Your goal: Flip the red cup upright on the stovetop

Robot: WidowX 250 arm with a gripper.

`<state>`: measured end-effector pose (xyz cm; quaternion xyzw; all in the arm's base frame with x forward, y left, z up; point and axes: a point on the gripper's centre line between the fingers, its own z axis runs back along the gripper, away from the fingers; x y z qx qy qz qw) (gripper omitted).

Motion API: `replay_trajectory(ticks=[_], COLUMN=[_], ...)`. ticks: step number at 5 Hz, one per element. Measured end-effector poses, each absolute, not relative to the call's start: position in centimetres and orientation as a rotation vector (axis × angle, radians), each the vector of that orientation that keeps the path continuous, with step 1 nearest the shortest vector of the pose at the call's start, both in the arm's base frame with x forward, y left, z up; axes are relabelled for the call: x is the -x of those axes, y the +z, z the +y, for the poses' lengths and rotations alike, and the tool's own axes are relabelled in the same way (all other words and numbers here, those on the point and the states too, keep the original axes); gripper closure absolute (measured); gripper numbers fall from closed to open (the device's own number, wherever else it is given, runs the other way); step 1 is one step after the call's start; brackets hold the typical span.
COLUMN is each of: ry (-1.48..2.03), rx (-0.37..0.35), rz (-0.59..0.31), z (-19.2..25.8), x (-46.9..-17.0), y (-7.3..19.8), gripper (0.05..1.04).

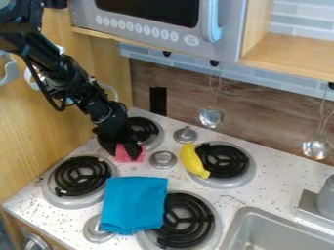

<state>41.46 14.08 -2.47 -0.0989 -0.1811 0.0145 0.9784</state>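
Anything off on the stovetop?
Yes. The blue cloth overlaps the bottom burner, and the yellow banana lies on the edge of the right burner; neither belongs on burners. Dark specks dot the white top: dirt or pattern, can't tell.

Robot gripper (pixel 122 149), black; small soft-looking block (pixel 121 155), pinkish red; folded rectangular cloth (pixel 135 202), plain bright blue; curved toy banana (pixel 192 160), yellow; flat countertop (pixel 242 201), white with scattered brown specks; round stove coils (pixel 81 175), black; flat wood-look back panel (pixel 261 117), brown, grain-patterned; rectangular wall tiles (pixel 287 82), pale blue-grey, brick-patterned.
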Motion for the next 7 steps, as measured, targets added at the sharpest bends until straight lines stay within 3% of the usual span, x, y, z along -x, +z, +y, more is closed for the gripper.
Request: replay_trajectory(ticks=[1, 3, 4, 5, 6, 7], ry=[0.054, 0.085, 0.101, 0.083, 0.023, -0.021], rx=[0.208, 0.245, 0.257, 0.172, -0.053, -0.239], rz=[-0.400, -0.439, -0.452, -0.427, -0.363, -0.342], z=[14.2, 13.8, 13.7, 13.8, 13.5, 13.5], x=[-42.4, -43.0, -43.2, -42.7, -41.6, -40.1], y=[-1.7, -1.3, -1.2, -0.8, 0.7, 4.6], gripper=[0.147, 0.690, 0.816, 0.871, 0.959, 1.001])
